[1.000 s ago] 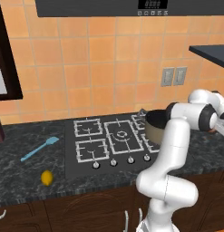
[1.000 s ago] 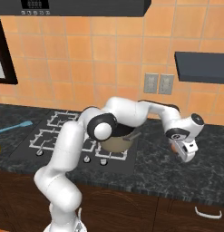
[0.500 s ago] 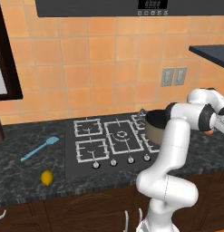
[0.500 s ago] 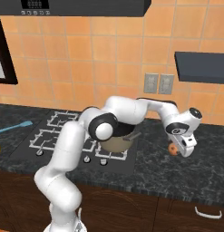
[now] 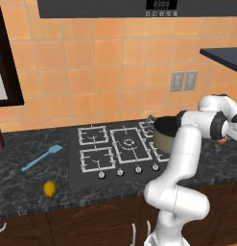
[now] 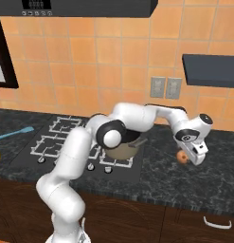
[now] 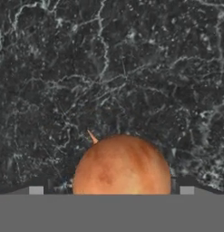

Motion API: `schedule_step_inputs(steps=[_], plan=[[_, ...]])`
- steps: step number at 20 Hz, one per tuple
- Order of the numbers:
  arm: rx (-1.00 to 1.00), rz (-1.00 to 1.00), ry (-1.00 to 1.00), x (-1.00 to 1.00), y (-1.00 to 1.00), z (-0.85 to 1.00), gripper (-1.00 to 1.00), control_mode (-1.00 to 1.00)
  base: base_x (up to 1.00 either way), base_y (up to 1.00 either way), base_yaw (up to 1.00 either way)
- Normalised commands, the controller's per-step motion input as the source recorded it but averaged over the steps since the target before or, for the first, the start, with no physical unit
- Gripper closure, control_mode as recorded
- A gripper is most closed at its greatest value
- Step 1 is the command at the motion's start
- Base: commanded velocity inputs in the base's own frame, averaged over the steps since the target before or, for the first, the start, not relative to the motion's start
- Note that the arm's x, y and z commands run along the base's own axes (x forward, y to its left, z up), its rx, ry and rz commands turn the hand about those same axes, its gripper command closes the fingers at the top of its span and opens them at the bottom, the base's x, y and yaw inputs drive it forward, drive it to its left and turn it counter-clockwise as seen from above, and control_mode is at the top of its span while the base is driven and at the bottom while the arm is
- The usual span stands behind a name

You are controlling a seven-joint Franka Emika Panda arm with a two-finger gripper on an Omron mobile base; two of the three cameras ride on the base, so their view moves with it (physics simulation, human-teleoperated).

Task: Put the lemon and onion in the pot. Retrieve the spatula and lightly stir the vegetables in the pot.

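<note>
Round mottled orange-brown onion (image 7: pixel 122 165) (stubby pointed tip) on veined dark-stone counter (image 7: pixel 109 68)

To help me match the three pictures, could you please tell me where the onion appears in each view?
Left base view: a sliver of the onion at the far right, behind the arm's wrist.
Right base view: on the counter right of the pot, by the hand.
Hand view: bottom centre, between the jaws.
Shared landmark: the dark speckled counter.

This is a kitchen: a stove (image 5: pixel 121 149) with burners and knobs sits in a dark stone counter (image 5: pixel 24 178), with orange wall tiles (image 5: pixel 105 72) behind and brown cupboards (image 6: pixel 151 216) under it
</note>
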Motion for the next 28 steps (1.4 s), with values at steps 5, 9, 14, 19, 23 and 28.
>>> schedule_step_inputs(steps=[5,9,14,19,23,28], plan=[[0.0,0.02,0.04,-0.09,0.1,-0.14,1.0,-1.0,0.0,0.0,0.0],[0.0,0.0,0.0,-0.45,0.27,0.67,1.0,-1.0,0.0,0.0,0.0],[-0.04,0.09,-0.08,-0.47,0.87,0.93,1.0,-1.0,0.0,0.0,0.0],[-0.1,0.05,-0.04,-0.13,1.0,1.0,1.0,-1.0,0.0,0.0,0.0],[-0.08,0.06,0.03,0.01,1.0,0.73,1.0,-1.0,0.0,0.0,0.0],[-0.07,0.07,0.11,0.14,1.0,0.24,1.0,-1.0,0.0,0.0,0.0]])
